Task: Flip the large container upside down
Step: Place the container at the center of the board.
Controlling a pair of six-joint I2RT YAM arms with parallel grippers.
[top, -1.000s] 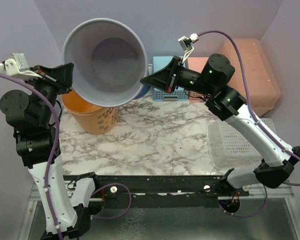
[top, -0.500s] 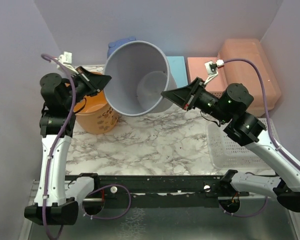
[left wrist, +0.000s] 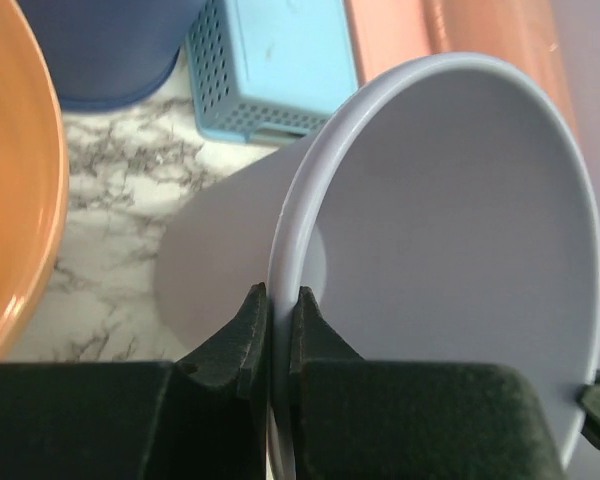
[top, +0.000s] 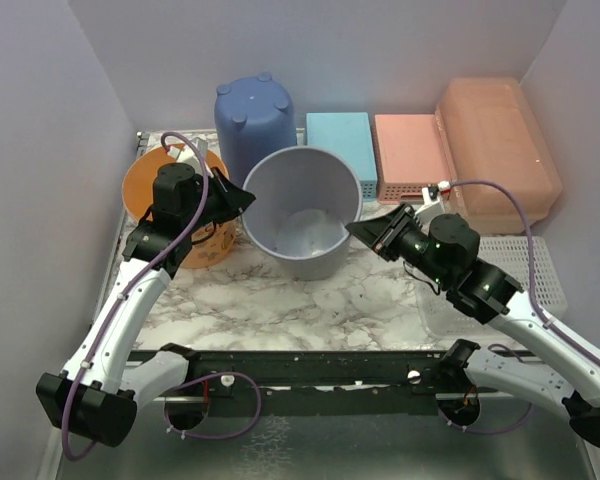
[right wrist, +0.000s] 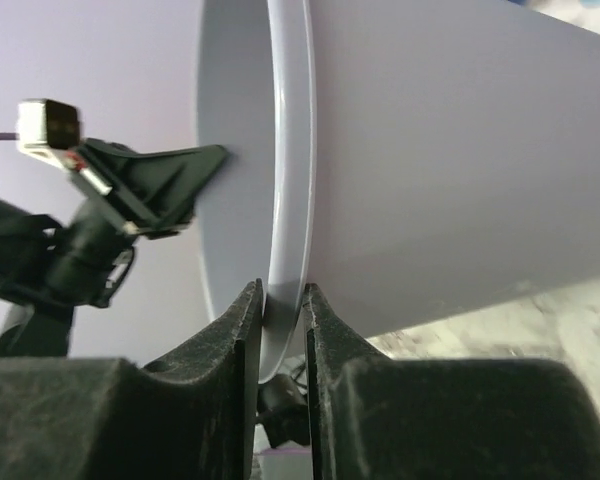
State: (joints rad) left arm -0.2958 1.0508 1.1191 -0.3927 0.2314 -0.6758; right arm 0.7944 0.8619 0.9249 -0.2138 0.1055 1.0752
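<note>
Large container (top: pixel 302 215): a pale lavender round tub, mouth facing up, at the middle of the marble desk (top: pixel 300 295), just in front of an upturned dark blue bucket (top: pixel 252 115).
Left end effector (top: pixel 248 197): closed tight on the tub's left rim, one finger inside the wall and one outside.
Right end effector (top: pixel 352 228): closed narrowly over the tub's right rim, fingers against both faces.
Left of the tub: an orange bucket (top: pixel 145 180), partly hidden behind the left arm.
Far side: a blue perforated basket (top: pixel 337 140), a pink basket (top: pixel 410 145), then a peach lidded box (top: pixel 495 150) at the far right.
Near right: a white perforated tray (top: pixel 535 275) under the right arm.
</note>
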